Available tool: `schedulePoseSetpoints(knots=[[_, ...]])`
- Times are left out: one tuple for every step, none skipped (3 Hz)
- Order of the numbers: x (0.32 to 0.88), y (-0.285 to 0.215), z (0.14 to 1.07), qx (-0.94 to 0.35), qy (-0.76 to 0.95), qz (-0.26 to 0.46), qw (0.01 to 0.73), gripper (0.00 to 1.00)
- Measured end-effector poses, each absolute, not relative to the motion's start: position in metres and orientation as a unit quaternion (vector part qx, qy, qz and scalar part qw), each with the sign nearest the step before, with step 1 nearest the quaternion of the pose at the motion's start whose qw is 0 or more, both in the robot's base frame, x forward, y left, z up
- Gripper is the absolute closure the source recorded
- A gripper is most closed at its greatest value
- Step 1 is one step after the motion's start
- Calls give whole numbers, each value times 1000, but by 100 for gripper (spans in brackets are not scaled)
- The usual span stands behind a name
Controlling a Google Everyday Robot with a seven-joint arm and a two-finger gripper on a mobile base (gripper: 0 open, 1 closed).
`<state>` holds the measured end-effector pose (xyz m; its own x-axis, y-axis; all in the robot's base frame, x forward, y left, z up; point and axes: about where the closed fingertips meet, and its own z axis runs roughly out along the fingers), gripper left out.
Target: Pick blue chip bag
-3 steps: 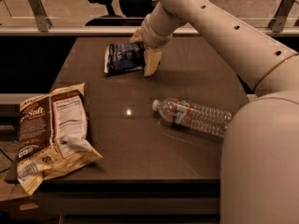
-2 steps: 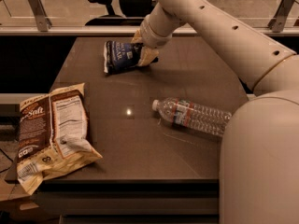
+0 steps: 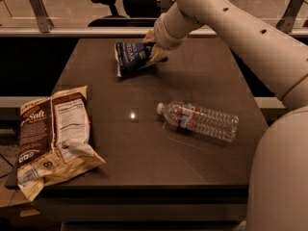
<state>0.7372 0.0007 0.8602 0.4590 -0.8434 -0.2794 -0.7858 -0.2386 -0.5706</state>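
Observation:
The blue chip bag is a small crinkled navy bag with white lettering, at the far middle of the dark table. It is tilted up, its right edge raised off the surface. My gripper is at the bag's right edge, shut on it. The cream arm reaches in from the upper right and hides the bag's right side.
A large brown-and-cream chip bag with a nutrition label lies at the table's left front edge, overhanging it. A clear plastic water bottle lies on its side right of centre. An office chair stands behind the table.
The gripper has closed on the blue bag's right edge and lifted it; the bag now stands tilted higher than a second ago.

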Motion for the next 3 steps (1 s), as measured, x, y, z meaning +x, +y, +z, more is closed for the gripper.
schedulePoseSetpoints(knots=[[731, -11, 878, -782, 516, -41, 348, 100], [725, -21, 898, -782, 504, -23, 367, 100], [716, -26, 924, -781, 490, -1, 388, 100]])
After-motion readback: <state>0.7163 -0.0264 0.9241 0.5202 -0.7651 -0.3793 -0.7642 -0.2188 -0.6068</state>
